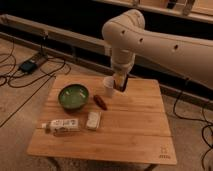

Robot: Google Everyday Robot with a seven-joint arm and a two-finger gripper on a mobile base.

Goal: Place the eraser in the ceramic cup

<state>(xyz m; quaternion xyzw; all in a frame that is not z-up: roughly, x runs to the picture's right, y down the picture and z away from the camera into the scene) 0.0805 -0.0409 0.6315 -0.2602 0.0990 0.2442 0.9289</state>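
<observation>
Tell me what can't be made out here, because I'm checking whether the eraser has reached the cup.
- The eraser: not seen anywhere in the camera view. It may be hidden at the gripper, which hangs just right of the ceramic cup.
- The cup's inside: too small and dim to tell what it holds.
- The label of the bottle: too small to read.
- The arm: its base is cut off by the right edge.

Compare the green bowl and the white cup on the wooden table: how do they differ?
Colour: the green bowl is green, the ceramic cup white. Shape: the bowl is wide and low, the cup narrow and taller for its width. Position: the bowl sits nearer the camera; the cup stands further back, close beside the gripper. Both are upright, open-topped and rest on the wooden table.
</observation>
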